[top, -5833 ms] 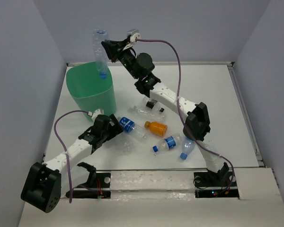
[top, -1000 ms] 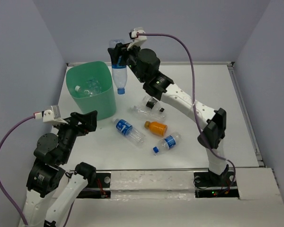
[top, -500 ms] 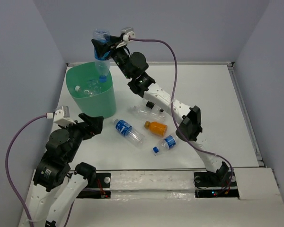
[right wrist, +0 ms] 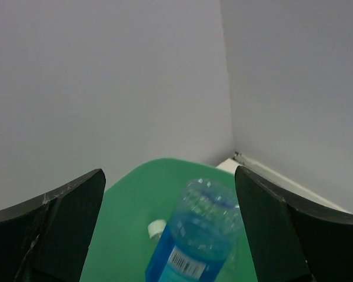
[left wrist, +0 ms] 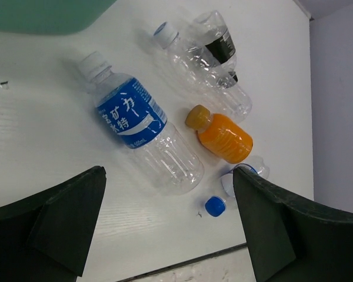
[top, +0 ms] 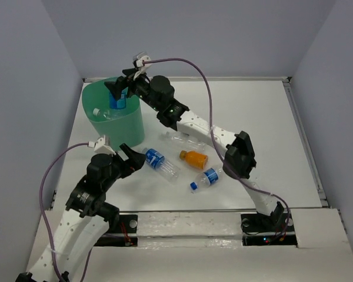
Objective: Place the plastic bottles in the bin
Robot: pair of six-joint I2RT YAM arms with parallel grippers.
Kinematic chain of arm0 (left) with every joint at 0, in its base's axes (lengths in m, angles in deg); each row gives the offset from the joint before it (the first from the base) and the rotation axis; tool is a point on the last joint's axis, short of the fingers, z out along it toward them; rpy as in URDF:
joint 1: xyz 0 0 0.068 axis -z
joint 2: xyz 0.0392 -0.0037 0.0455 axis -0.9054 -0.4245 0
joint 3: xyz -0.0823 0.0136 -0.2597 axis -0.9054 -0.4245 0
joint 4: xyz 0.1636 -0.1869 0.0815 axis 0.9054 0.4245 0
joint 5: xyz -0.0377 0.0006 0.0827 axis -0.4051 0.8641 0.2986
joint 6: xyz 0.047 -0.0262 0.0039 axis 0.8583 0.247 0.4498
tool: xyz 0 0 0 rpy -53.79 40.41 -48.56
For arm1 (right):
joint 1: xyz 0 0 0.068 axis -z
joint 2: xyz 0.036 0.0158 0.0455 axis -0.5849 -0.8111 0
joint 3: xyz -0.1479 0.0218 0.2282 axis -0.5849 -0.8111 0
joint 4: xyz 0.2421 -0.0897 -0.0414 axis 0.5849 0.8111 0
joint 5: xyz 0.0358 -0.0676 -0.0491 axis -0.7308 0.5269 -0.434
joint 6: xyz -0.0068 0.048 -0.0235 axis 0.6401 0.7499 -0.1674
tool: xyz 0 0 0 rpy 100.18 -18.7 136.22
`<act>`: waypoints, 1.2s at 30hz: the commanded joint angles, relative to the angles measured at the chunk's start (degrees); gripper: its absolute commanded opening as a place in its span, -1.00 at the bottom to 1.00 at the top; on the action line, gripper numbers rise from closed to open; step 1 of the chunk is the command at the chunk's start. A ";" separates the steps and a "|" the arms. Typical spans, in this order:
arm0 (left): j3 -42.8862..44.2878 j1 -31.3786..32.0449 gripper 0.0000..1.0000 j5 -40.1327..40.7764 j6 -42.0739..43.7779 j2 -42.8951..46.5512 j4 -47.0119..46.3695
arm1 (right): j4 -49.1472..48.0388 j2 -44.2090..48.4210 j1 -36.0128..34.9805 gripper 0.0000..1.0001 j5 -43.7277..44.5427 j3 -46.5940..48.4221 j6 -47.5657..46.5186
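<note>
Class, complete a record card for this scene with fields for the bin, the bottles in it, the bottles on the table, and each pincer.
Bin: mint-green, upright, far left of the table.
In bin: upright bottle with blue label, below the right pincer, not gripped; a white cap beside it.
On table: five lying down: large blue-label bottle, orange bottle, black-label bottle, clear bottle, small bottle.
Left pincer: open, aimed at the large blue-label bottle.
Right pincer: open, over the bin.

I note a white table [top: 265, 117] with a low raised rim [top: 307, 141] along its right edge, enclosed by plain pale lavender-grey walls [top: 235, 35] at back and both sides, under even, soft light.
</note>
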 commanded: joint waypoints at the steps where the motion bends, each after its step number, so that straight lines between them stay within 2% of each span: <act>1: -6.21 0.20 0.98 -4.76 -5.52 -4.24 -11.63 | 0.62 16.66 -0.51 0.93 -2.17 -13.53 0.12; 2: -7.88 0.20 0.98 -5.30 -5.88 -6.18 -13.23 | 0.28 19.85 -0.51 0.93 -1.29 -22.56 0.99; 4: -9.13 0.29 0.98 -4.70 -6.50 -8.56 -16.21 | -0.43 26.44 -0.51 0.93 -0.23 -32.36 1.87; 5: -9.48 0.38 0.98 -3.99 -6.33 -9.87 -16.84 | -0.69 33.00 -0.51 0.93 -0.32 -37.19 2.31; 6: -9.74 0.47 0.98 -1.81 -6.15 -12.32 -17.37 | -1.04 36.11 -0.51 0.92 1.60 -46.29 2.75; 10: -9.49 0.82 0.98 3.99 -4.40 -18.21 -20.88 | -1.22 50.95 -0.51 0.91 2.84 -63.72 4.43; 17: -8.25 1.17 0.98 4.01 -4.66 -28.95 -27.66 | 4.40 61.27 -0.51 0.92 7.15 -74.58 2.76; 21: -8.17 1.43 0.98 4.71 -5.53 -33.08 -31.17 | 5.02 64.44 -0.51 0.93 6.10 -79.25 5.56; 25: -7.29 2.40 0.98 6.46 -6.33 -37.21 -34.33 | 5.54 65.67 -0.51 0.93 0.74 -84.43 9.78; 34: -3.77 3.63 0.98 7.70 -6.33 -50.13 -38.64 | 5.28 70.50 -0.51 0.90 -2.34 -93.84 13.39; 36: -3.51 3.72 0.92 8.40 -6.33 -51.45 -39.43 | 6.24 71.81 -0.51 0.90 -1.64 -95.86 14.01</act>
